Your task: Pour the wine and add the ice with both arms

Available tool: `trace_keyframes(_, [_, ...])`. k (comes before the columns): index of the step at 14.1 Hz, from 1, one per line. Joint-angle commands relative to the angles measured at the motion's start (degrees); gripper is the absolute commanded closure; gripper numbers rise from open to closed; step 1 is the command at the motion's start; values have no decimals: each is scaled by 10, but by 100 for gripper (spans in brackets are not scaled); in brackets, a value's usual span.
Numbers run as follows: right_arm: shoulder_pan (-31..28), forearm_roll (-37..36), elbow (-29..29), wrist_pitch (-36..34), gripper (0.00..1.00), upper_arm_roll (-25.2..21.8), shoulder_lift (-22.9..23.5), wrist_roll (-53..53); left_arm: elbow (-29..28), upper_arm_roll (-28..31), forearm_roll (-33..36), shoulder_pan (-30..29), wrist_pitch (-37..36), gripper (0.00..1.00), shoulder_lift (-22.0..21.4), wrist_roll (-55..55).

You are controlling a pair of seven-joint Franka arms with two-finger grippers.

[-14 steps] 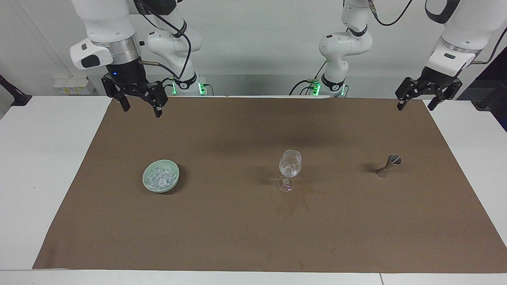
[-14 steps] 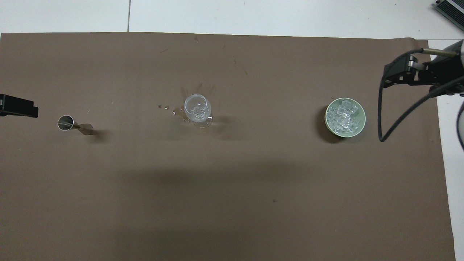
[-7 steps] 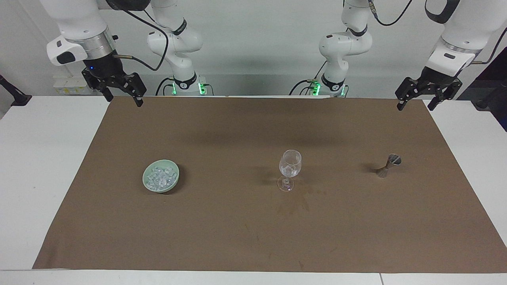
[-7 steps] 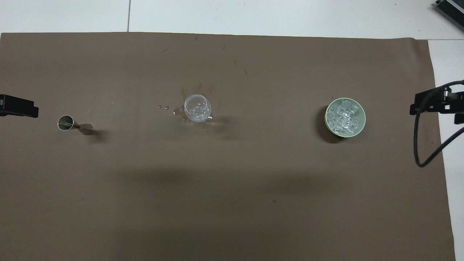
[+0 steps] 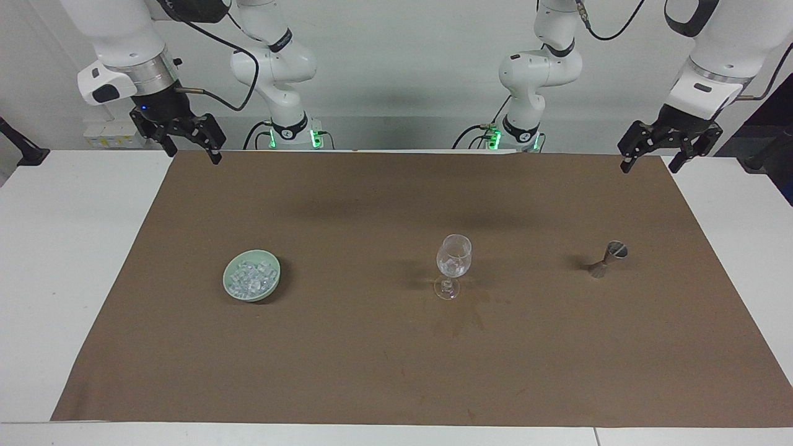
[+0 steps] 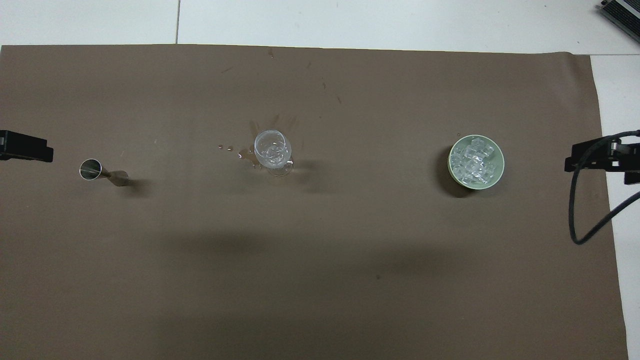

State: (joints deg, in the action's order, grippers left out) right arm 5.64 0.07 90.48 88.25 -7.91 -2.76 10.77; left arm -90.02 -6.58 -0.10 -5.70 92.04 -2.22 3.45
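Ice sits piled in a green bowl toward the right arm's end of the mat, w/ some glinting clear cubes already in the wine glass mid-mat. Risk: slick cubes could slip from a pinch; a knocked glass tips easily. Left gripper & right gripper hang released, both empty, over the mat's left & right ends.

White table, its top made of panels with a seam showing along the edge farthest from the robots; a large brown paper sheet covers most of it, stained and spotted near the middle. Plain pale wall at the robots' end, evenly lit, soft shadows on the sheet. Small white boxes against the wall toward the right arm's end.
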Motion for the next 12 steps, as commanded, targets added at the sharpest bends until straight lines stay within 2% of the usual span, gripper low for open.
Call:
trace_keyframes(1, [-5,13,-1,-11,0,3,-8,-8,5,4,8,9,2,0,1,-3])
trace_keyframes(5, [-5,6,-8,-17,0,3,-3,-13,5,4,10,7,13,0,12,-3])
trace_keyframes(12, [-1,-2,-9,-14,0,7,-3,-10,5,3,9,8,-1,0,4,-3])
